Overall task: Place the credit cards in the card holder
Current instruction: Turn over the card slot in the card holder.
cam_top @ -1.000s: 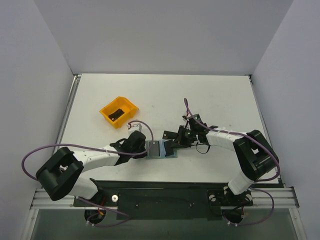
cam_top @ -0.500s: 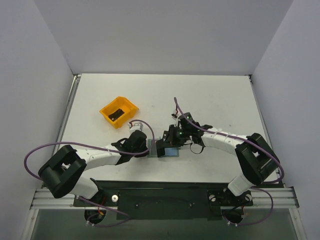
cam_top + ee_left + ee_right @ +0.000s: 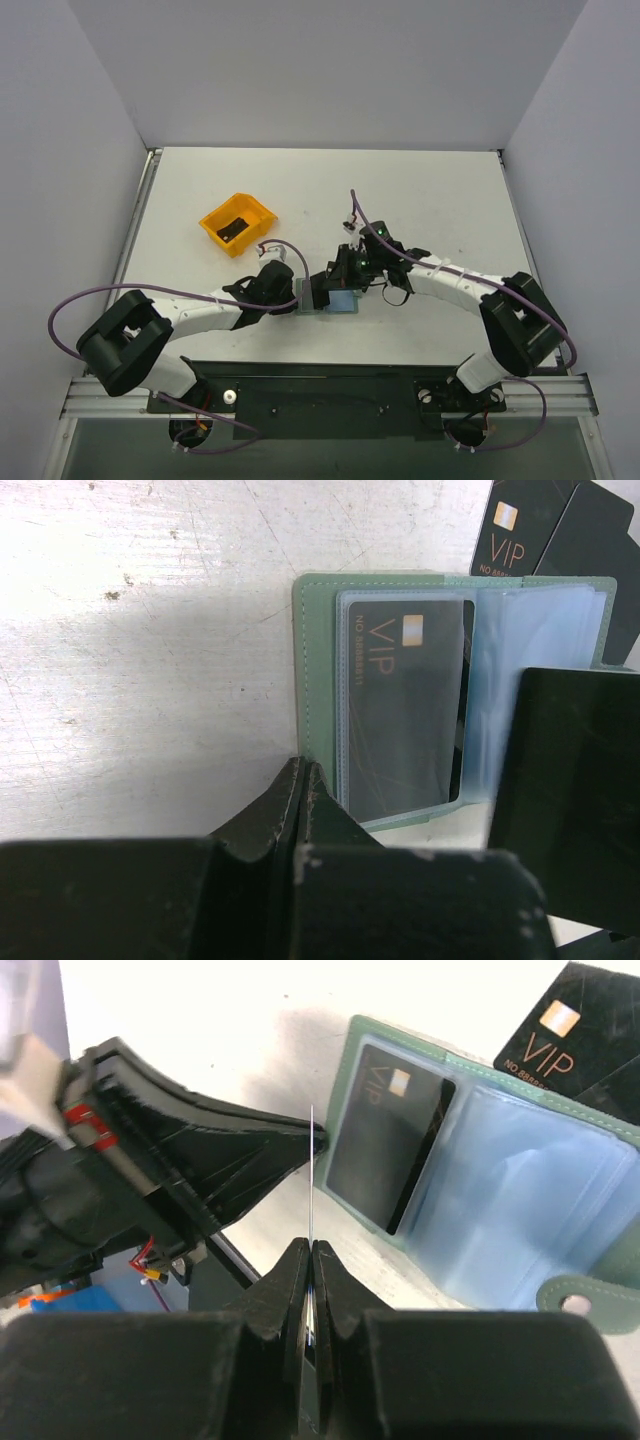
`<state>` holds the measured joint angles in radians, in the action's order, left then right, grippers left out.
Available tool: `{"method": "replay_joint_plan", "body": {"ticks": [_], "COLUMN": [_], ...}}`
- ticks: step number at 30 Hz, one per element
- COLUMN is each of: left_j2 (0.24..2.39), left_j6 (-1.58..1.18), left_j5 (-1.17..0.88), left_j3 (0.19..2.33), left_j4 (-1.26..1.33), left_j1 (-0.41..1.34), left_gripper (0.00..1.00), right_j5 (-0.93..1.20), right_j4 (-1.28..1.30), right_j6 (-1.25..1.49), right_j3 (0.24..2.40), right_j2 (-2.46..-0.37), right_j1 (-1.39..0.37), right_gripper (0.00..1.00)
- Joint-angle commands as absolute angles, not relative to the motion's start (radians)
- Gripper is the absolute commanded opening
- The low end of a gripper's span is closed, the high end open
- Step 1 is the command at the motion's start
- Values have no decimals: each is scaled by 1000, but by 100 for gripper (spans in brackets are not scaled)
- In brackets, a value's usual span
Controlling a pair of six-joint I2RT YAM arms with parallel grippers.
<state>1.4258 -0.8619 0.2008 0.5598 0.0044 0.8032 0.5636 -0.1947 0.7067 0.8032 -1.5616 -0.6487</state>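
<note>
Right claw point(image 3: 311, 1252) clamps thin black credit card point(image 3: 575, 790) | left claw point(image 3: 303, 775) closed at 9 o'clock edge of sage-green folding card holder point(image 3: 318, 680) | we risk card jamming at the sleeve mouth, holder sliding.

I look down on a white desk point(image 3: 420, 190) boxed in on three sides by plain, pale grey walls: a back wall point(image 3: 330, 70), a left wall point(image 3: 60, 200) and a right wall point(image 3: 590, 150). The light is soft and even, and only faint shadows fall on the desk. A thin metal strip point(image 3: 137, 230) runs along its left edge. At the near edge I can see a silver aluminium rail point(image 3: 100, 398) carrying a black plate point(image 3: 320, 395), and below that a dull grey-green surface point(image 3: 330, 455). On my close-up feeds the white top looks worn, with scuffs, fine scratches and small dark specks point(image 3: 112, 595).
</note>
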Motion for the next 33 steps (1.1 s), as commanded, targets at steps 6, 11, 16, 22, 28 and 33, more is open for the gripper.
{"method": "replay_joint_plan", "body": {"ticks": [6, 11, 16, 22, 28, 33], "left_j2": [1428, 1408, 1414, 1419, 1422, 1428], "left_j6": [-864, -853, -853, -853, -853, -853], "left_j5": [195, 207, 203, 199, 199, 196], "left_j3": [549, 560, 565, 565, 564, 569], "left_j4": [-58, -74, -74, -71, -71, -69], "left_j1": [802, 804, 802, 804, 802, 804], "left_gripper": [0, 0, 0, 0, 0, 0], "right_j5": [255, 276, 331, 373, 353, 359], "right_j4": [146, 173, 127, 80, 101, 107], "right_j6": [581, 561, 571, 572, 568, 557], "right_j3": [856, 812, 793, 790, 798, 802], "right_j2": [-1339, -1356, -1388, -1427, -1462, -1489], "right_j1": [-569, -517, -515, -515, -515, -517], "right_gripper": [0, 0, 0, 0, 0, 0]}}
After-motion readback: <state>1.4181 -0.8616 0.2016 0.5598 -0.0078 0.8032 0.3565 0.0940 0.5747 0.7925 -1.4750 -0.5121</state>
